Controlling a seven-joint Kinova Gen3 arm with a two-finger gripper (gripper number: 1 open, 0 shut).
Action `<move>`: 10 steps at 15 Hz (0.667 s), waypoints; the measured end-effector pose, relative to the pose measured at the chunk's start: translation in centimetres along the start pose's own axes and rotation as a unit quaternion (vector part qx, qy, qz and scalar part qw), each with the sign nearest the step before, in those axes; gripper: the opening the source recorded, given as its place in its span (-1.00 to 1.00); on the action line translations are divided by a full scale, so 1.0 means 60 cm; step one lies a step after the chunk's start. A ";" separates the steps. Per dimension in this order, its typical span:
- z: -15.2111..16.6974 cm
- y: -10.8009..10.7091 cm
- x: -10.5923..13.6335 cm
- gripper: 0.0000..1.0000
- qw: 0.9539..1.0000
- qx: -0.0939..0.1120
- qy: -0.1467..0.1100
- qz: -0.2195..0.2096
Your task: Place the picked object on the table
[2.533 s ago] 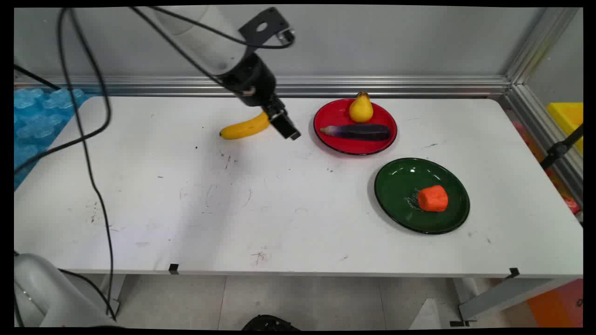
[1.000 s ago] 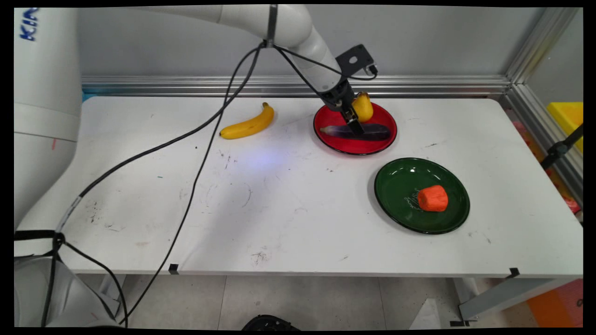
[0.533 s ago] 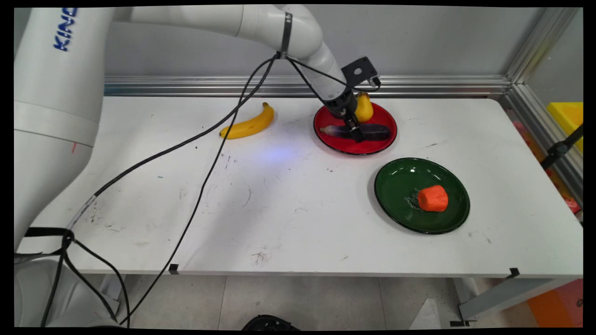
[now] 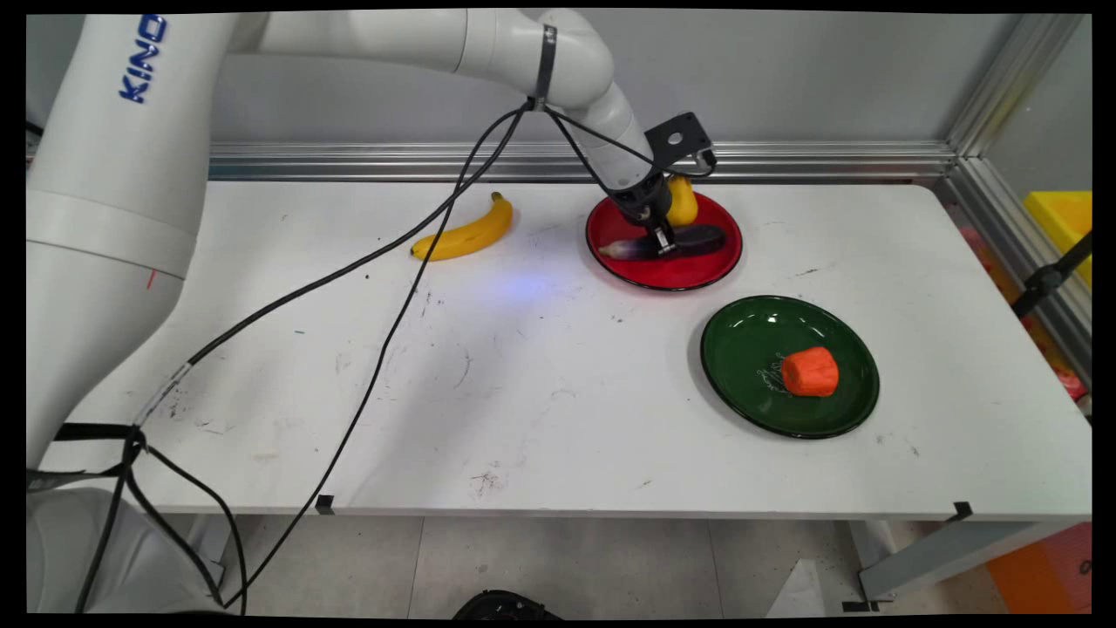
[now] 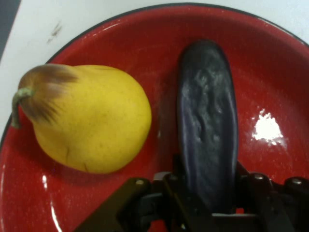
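A: Down on the glossy red round plate [image 4: 610, 262] at the table's far side; black two-finger gripper [image 4: 665, 247] clamped across the dark purple, long eggplant [image 5: 207, 125], near its middle.

B: Gripped, then; one end tilted up off the plate, the other end looking low. Just beside it, the yellow pear with a brown stem end [image 5: 87, 118].

A: Smooth skin, narrow bite; could slip or swing in the grip; could nudge the pear and roll it.

B: Well apart: yellow curved banana [image 4: 466, 233] on the white table [image 4: 523, 392]; orange carrot chunk [image 4: 810, 372] on the dark green round plate [image 4: 741, 349].
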 end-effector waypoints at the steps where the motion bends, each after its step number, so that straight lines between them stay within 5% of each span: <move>1: -0.009 -0.001 0.002 -1.00 1.000 0.002 0.000 0.002; 10: -0.156 0.035 0.032 -1.00 0.999 0.003 0.004 0.041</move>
